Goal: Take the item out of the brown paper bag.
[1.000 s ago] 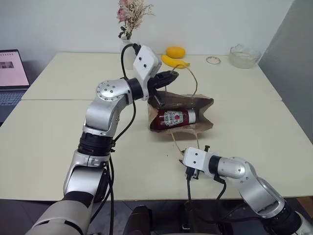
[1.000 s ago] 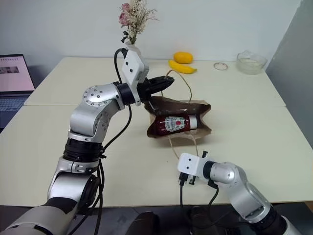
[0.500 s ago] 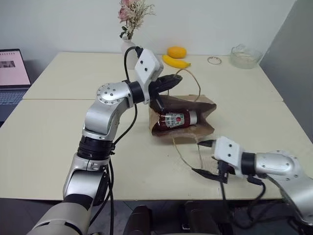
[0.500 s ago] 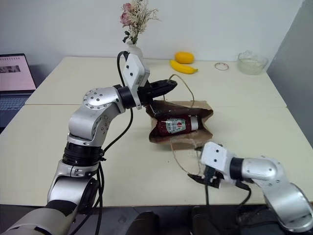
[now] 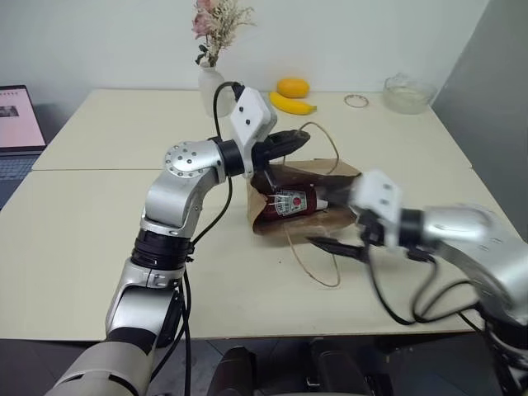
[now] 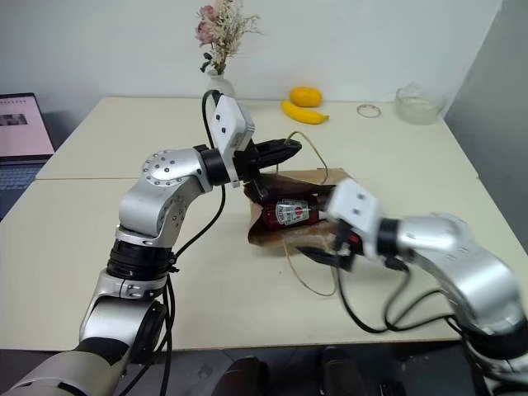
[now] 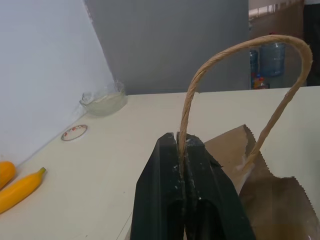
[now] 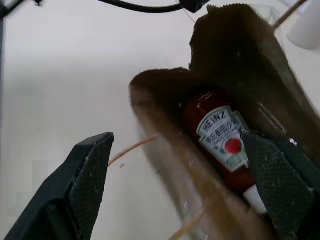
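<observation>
The right gripper (image 5: 334, 245) reached in from four o'clock, its black fingers (image 8: 82, 187) spread wide and holding nothing, poised just before the mouth of the paper bag (image 5: 318, 216). The bag stood upright at the middle of the table (image 5: 91, 239), mouth open. Inside lay the ketchup bottle (image 5: 290, 201), red with a white cap, on its side. From nine o'clock the left arm bent across, level, and the left gripper (image 5: 295, 139) was pinched tight on the bag's string handle (image 7: 235, 75), lifting the bag's upper edge. Farther back, at twelve o'clock, a banana (image 5: 293, 104), an orange fruit (image 5: 294, 87) and a vase of dried flowers (image 5: 210, 78) stood.
</observation>
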`<state>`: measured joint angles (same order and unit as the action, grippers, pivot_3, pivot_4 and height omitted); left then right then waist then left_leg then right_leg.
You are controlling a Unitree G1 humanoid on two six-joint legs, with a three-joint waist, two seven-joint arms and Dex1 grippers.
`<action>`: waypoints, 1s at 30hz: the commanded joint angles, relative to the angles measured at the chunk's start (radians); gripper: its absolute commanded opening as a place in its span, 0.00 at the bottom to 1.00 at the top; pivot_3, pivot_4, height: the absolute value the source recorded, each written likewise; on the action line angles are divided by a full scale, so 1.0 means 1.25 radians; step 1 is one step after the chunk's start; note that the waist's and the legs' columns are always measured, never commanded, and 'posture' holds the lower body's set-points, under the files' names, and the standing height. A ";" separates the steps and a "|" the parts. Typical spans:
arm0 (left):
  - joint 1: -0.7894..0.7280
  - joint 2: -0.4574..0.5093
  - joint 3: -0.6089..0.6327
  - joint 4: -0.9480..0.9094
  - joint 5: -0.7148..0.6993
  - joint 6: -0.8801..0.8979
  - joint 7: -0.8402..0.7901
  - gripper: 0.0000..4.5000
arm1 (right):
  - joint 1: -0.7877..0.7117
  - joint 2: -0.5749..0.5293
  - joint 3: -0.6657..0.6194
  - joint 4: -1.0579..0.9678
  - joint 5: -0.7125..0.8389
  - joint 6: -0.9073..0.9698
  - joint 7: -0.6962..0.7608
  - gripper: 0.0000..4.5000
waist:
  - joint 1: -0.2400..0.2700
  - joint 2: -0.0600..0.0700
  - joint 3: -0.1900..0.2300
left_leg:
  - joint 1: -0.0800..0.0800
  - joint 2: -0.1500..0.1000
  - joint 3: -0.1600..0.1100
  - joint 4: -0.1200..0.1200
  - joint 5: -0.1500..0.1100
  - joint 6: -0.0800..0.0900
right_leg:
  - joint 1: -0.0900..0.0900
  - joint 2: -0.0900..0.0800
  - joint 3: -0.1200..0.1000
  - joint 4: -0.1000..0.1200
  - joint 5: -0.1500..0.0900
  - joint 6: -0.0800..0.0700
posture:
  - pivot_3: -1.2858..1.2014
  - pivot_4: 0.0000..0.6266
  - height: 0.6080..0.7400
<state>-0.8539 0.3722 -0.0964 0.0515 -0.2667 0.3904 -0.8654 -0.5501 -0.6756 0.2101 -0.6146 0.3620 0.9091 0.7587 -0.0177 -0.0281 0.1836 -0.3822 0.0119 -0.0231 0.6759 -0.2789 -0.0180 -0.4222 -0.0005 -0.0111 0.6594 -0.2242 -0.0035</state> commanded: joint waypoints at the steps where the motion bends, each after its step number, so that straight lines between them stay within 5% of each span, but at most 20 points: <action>1: -0.015 0.011 0.014 -0.010 0.000 -0.032 -0.001 0.00 | -0.072 0.026 0.082 0.100 -0.096 -0.066 -0.036 0.95 | 0.001 0.000 0.000 | 0.000 0.000 0.000 0.000 0.000 0.000 | 0.000 0.000 0.000 0.000 0.000 0.000 | 0.52 0.24 1.00; 9: 0.003 0.016 0.011 -0.033 -0.002 -0.039 0.009 0.00 | -0.142 0.115 0.167 0.293 -0.217 -0.144 -0.076 0.98 | 0.004 0.000 0.000 | -0.001 0.000 0.000 0.000 0.000 0.000 | 0.000 -0.004 0.001 -0.001 0.000 0.001 | 0.52 0.24 1.00; 18: -0.005 0.014 0.025 -0.046 -0.022 -0.017 0.016 0.00 | -0.167 0.062 0.281 0.342 -0.405 -0.276 -0.033 0.98 | 0.005 0.000 0.000 | 0.000 0.000 0.000 0.000 0.000 0.000 | 0.000 -0.003 0.001 0.000 0.000 0.001 | 0.52 0.24 1.00; 30: -0.003 0.014 0.020 -0.069 -0.035 -0.005 0.015 0.00 | -0.223 0.110 0.348 0.489 -0.566 -0.398 0.018 0.98 | 0.005 0.000 0.000 | 0.000 0.000 0.000 0.000 0.000 0.000 | 0.000 -0.002 0.001 0.001 0.000 0.001 | 0.52 0.24 1.00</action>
<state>-0.8415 0.3885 -0.0895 0.0025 -0.2932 0.3871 -0.8534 -0.8032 -0.5411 0.6488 -0.0078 -0.3247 0.4373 0.7665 -0.0117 -0.0278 0.1837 -0.3823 0.0124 -0.0237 0.6765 -0.2788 -0.0179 -0.4225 -0.0035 -0.0103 0.6601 -0.2241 -0.0027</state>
